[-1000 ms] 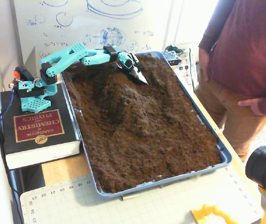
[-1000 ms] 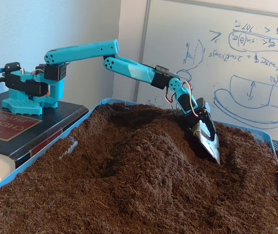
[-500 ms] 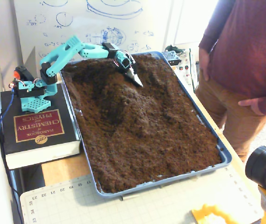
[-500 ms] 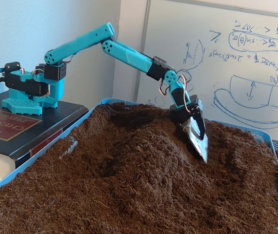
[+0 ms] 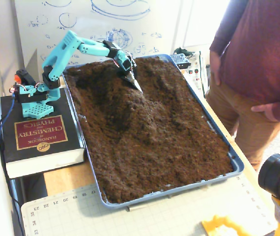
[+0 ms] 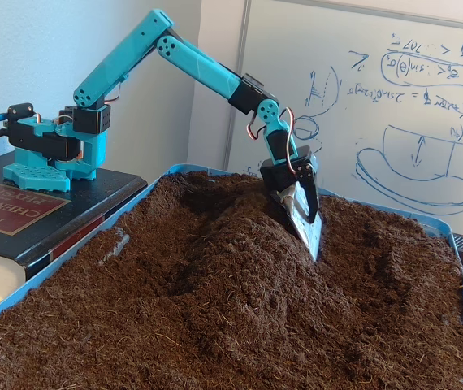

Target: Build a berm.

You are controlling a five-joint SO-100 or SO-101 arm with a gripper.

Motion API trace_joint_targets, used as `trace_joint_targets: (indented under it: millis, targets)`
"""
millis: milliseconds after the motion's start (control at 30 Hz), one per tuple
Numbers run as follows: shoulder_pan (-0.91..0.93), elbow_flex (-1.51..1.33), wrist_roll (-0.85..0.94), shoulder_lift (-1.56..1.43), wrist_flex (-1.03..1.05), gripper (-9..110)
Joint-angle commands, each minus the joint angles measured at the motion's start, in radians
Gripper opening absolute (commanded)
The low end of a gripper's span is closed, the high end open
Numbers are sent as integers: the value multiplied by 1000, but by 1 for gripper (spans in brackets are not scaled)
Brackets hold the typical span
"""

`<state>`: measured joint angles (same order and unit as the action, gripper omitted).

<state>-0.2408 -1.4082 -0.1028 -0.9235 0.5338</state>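
Over the berm (image 6: 240, 260) the teal arm (image 6: 191, 69) arches high, elbow raised, its tool (image 6: 309, 236) pointing steeply down with its tip touching the soil; whether the tool is open or closed is unclear.

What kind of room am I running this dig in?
Probably a lab or office workspace: a whiteboard with blue sketches behind the soil tray, the arm's base clamped on a chemistry handbook, and a cutting mat on the bench.

Both fixed views are sharp and in focus — daylight even, shadows faint (whiteboard (image 5: 105, 24) washed out).
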Motion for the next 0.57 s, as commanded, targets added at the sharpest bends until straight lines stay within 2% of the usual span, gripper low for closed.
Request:
trace_joint_targets:
  millis: [0,267,433,533]
  targets:
    - [14,-9,-5,-147,0,0]
    - [173,215,9,-264,-3,0]
    - [295,428,20,-176,-12,0]
    - [307,584,86,-46,-81,0]
